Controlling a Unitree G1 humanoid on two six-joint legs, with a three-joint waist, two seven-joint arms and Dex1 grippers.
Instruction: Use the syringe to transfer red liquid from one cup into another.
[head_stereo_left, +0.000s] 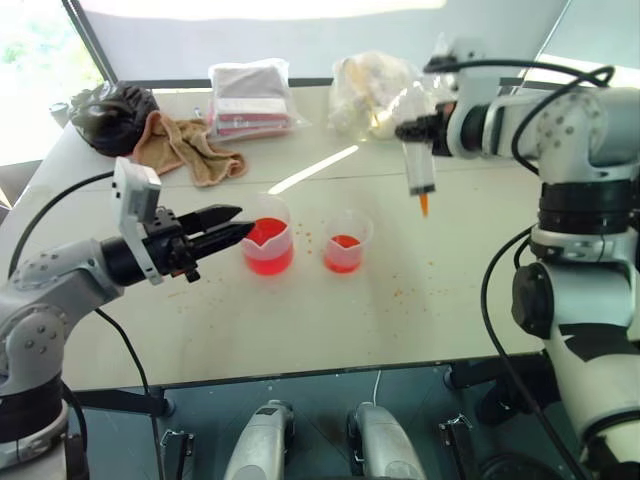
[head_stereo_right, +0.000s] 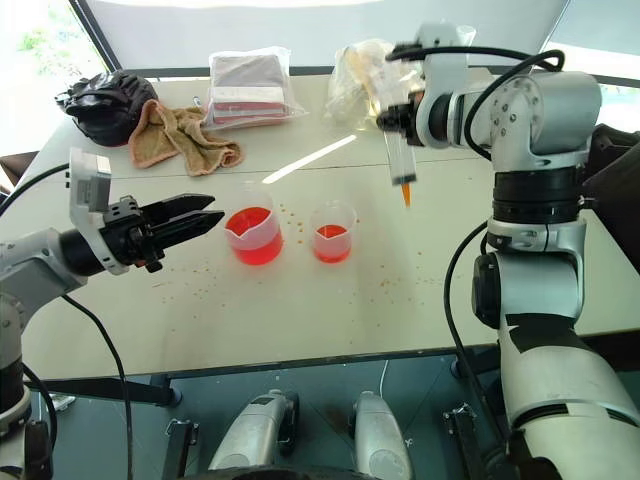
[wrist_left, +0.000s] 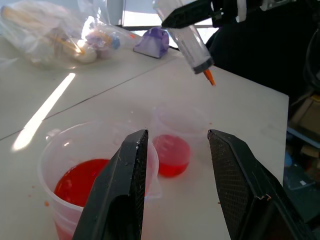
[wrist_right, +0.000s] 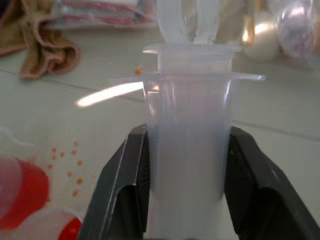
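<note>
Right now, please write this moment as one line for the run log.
right hand: shut on syringe, tip down, above table | left hand: open, beside beaker | beaker and cup: both hold red liquid

In the right wrist view, the syringe (wrist_right: 189, 145) is cut off at both ends: plunger top and orange tip cannot be seen. Beside the syringe, the beaker (wrist_right: 22, 197) is cut by the edge. The contents of the clear bags (head_stereo_left: 372, 92) behind the syringe cannot be told. The far desk (head_stereo_left: 330, 320) corners are cut off.
</note>
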